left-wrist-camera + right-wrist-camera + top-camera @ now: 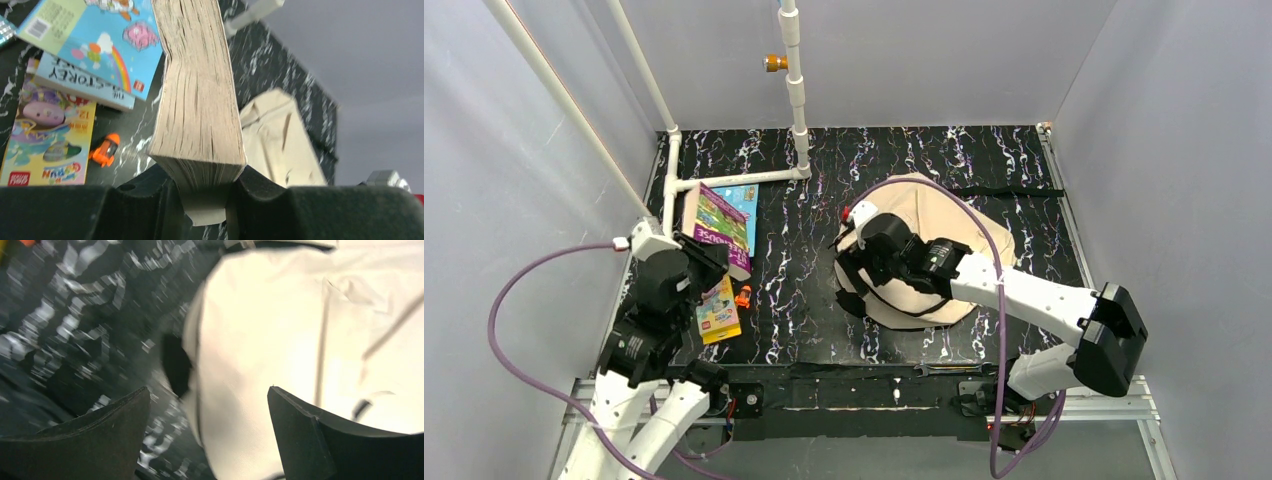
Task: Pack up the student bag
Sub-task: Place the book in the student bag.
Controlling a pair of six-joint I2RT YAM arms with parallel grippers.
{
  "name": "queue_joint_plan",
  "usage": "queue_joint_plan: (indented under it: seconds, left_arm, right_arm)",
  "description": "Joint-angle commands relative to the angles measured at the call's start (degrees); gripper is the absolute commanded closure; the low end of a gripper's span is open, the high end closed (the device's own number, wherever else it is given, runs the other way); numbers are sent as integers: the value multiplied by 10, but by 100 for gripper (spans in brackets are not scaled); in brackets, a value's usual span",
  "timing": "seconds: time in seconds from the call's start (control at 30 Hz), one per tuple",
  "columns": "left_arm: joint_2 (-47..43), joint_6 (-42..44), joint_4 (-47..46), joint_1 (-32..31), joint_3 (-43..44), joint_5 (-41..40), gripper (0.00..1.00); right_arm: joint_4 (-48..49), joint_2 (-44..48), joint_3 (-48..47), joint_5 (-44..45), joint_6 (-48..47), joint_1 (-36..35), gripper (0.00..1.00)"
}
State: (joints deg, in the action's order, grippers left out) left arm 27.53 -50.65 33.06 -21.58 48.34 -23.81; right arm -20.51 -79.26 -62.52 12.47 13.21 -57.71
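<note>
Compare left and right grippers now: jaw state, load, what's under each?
1. The left gripper is shut on a thick book; the right gripper is open and empty.
2. The left gripper is above loose books; the right gripper is over the student bag, at its edge.
Shared: both have black fingers and work above the dark marbled table.
</note>
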Motion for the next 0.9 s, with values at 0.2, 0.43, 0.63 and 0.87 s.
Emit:
queue_joint_plan:
  seconds: [0.2, 0.43, 0.63, 0.87]
  left_arm:
    - [96, 29, 127, -1, 65, 171, 100]
    - [33, 4, 91, -1, 17, 180, 100]
    - [26, 3, 75, -1, 7, 210, 100]
    - [51, -3, 75, -1, 26, 274, 100]
  right_arm:
    - [-91, -41, -15, 72, -155, -31, 10]
    - [-98, -69, -3, 230, -129, -32, 37]
    - [-57, -32, 22, 234, -123, -32, 64]
    - [-56, -76, 33, 242, -118, -34, 53]
